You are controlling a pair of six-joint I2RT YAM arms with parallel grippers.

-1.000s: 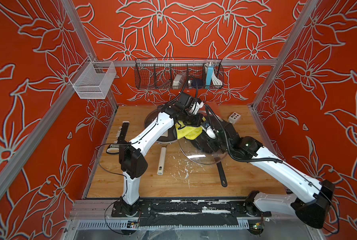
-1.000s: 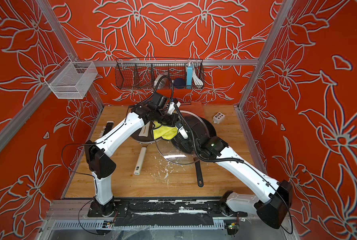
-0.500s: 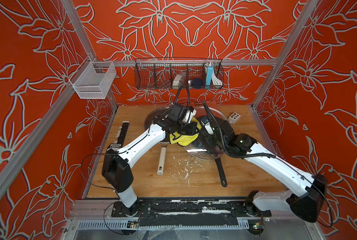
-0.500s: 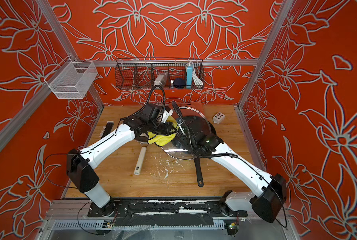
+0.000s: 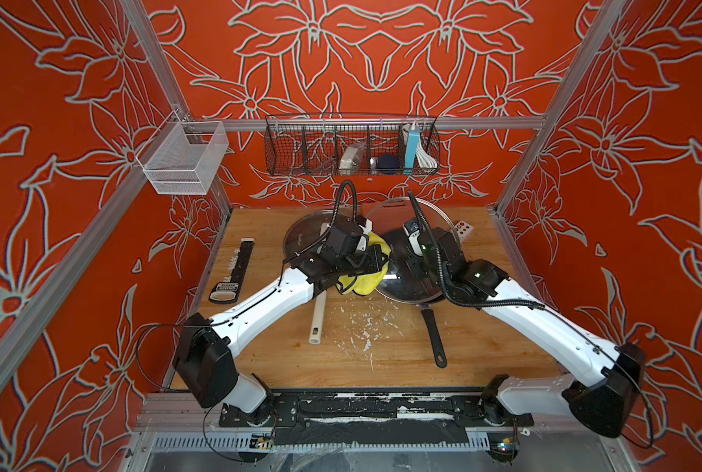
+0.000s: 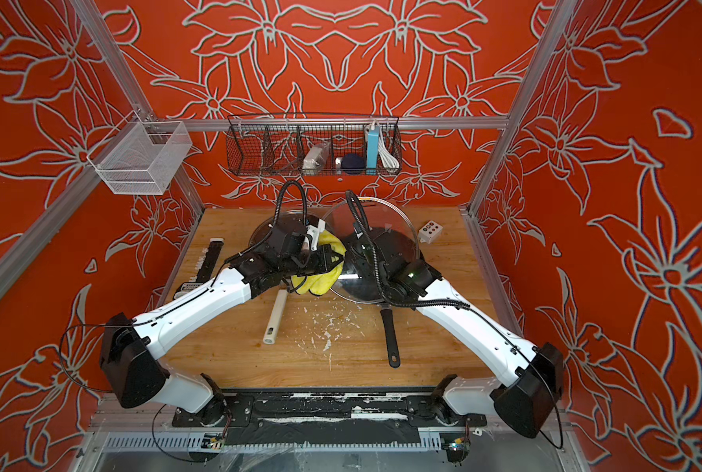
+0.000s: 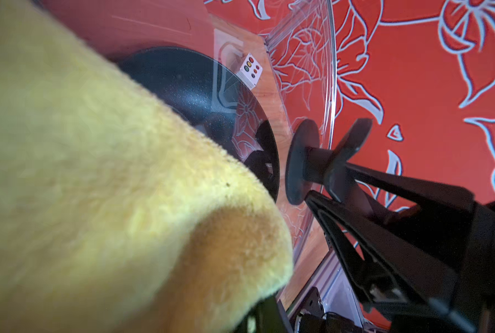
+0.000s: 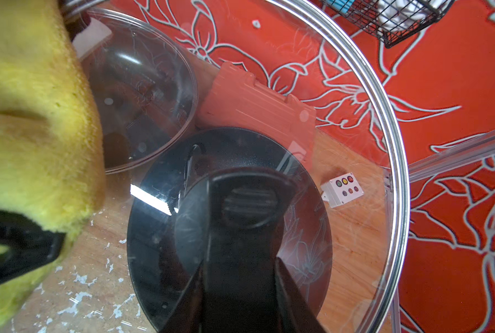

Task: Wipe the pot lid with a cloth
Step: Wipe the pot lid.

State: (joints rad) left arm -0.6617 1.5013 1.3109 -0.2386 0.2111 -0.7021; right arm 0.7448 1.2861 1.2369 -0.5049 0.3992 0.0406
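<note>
Jaws of the left gripper [image 5: 376, 261] are clamped tight on the fluffy yellow microfibre cloth [image 5: 365, 284], which sits bunched at the nine o'clock edge of the clear round glass pot lid with a metal rim [image 5: 439, 212] in both top views, on its top side (whether it actually touches the glass is hard to tell). The right gripper [image 7: 330, 173] is closed around the lid's black knob [image 7: 301, 164], holding the lid tilted above the black frying pan [image 5: 433, 339], whose handle points to six o'clock.
</note>
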